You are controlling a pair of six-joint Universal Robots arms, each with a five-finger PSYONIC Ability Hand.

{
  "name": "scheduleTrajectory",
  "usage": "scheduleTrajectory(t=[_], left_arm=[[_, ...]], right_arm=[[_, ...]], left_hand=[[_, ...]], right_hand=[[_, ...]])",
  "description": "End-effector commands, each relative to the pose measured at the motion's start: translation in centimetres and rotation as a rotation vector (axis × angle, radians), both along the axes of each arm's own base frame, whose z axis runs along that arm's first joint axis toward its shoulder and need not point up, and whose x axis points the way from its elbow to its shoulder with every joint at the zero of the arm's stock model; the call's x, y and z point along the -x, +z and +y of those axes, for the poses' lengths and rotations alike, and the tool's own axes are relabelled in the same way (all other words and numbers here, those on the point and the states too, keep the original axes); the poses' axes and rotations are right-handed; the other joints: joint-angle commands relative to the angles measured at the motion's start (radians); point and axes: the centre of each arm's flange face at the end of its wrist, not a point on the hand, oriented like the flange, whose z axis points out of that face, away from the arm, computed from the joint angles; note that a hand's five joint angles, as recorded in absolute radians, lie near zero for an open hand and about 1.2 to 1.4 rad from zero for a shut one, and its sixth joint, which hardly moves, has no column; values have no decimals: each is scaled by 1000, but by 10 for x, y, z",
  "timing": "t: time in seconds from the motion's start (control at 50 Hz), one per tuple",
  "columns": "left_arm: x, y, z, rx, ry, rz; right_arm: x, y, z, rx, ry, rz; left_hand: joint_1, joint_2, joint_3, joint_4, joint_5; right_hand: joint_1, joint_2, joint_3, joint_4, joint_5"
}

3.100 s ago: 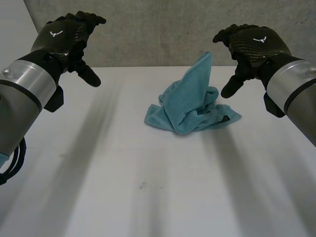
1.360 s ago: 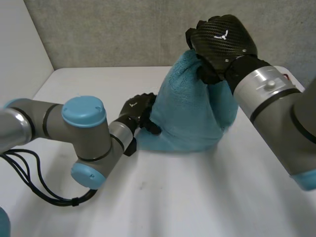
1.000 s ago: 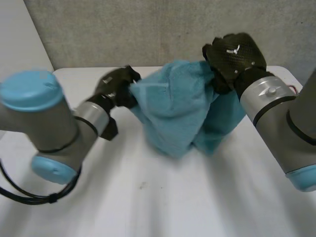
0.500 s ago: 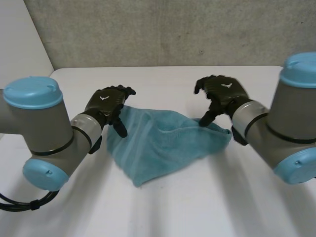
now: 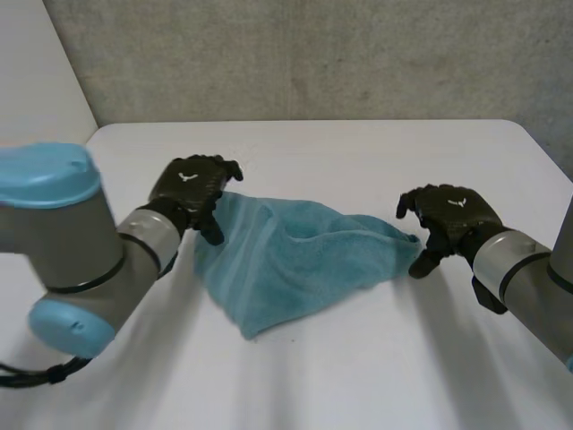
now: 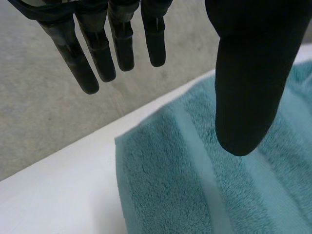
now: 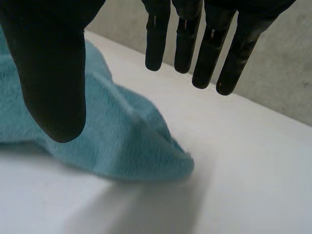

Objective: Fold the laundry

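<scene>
The head camera looks down from behind and above on the whole towel (image 5: 295, 260) and worktop (image 5: 358, 152), facing the grey wall (image 5: 313, 54), while each wrist camera peers close along its own palm, the left hand (image 6: 248, 73) above one towel corner and the right hand (image 7: 53, 63) above the opposite end, both shared with the head view.

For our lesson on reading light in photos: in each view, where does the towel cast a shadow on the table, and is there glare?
Head view: a thin shadow hugs the near edge of the teal towel on the white table; no glare. Right wrist view: a grey shadow spreads on the table off the towel's rounded edge. Left wrist view: towel evenly lit, no glare.
</scene>
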Motion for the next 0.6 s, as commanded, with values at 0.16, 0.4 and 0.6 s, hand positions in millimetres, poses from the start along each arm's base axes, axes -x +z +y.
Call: scheduleTrajectory(t=[0.16,0.4,0.6], left_arm=[[34,-30,-31,10,-68,-64],[37,-46,-26,-30,-120,-71],[26,23,-10,106,-84,-9]], right_arm=[[25,-13,-11,-41,-82,24],[32,-16,-24,-38,-111,22],[36,-10,-43,-18,-124,5]], left_hand=[[309,308,308,307,307],[989,988,988,988,987],[989,988,988,988,987]], right_hand=[[65,12,17,21,22],[48,-6,-1,3,5],[-265,-319,-314,-310,-308]])
